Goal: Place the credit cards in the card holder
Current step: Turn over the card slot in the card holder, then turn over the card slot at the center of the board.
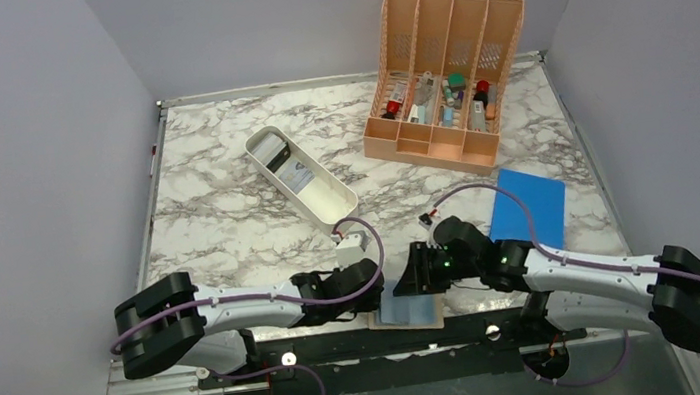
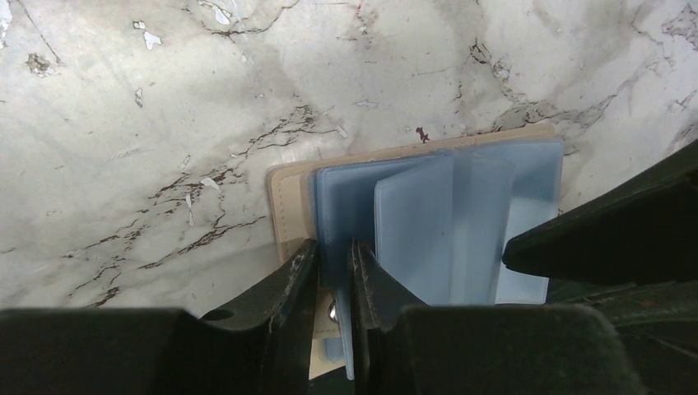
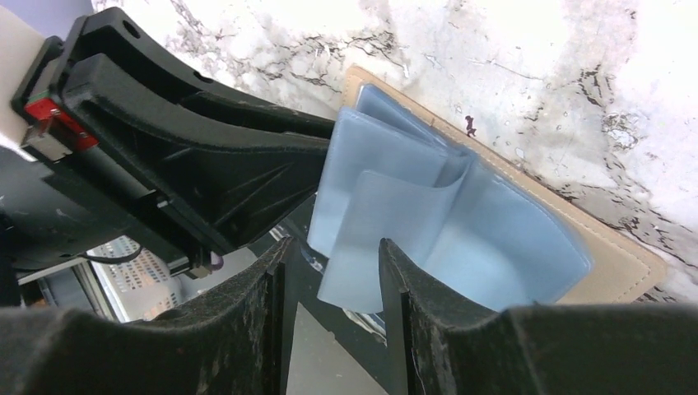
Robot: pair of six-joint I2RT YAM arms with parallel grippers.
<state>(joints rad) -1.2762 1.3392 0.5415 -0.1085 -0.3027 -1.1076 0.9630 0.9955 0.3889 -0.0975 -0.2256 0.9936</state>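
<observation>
Lying open on the marble table point(image 1: 218, 224), at its near edge between the two arms, is the card holder point(image 1: 412, 309): tan cover down, blue-grey pocket leaves fanned upward.

Left claw point(image 2: 332, 251): at the holder's left side, nearly closed around the edge of one leaf, beside the snap button point(image 2: 332, 311).

Right claw point(image 3: 333, 247): at the holder's right side, fingers apart. One loose leaf stands in the gap; cannot tell whether either finger touches it, and nothing is clamped.

Credit cards point(image 1: 295, 176): not at the holder. They lie in the long white tray point(image 1: 342, 203), well beyond the holder and to its left.

Peach slotted organizer point(image 1: 442, 75): far beyond the holder, to its right, against the back wall. Flat bright-blue rectangle point(image 1: 528, 204): on the table just right of the holder, beyond the right arm.
</observation>
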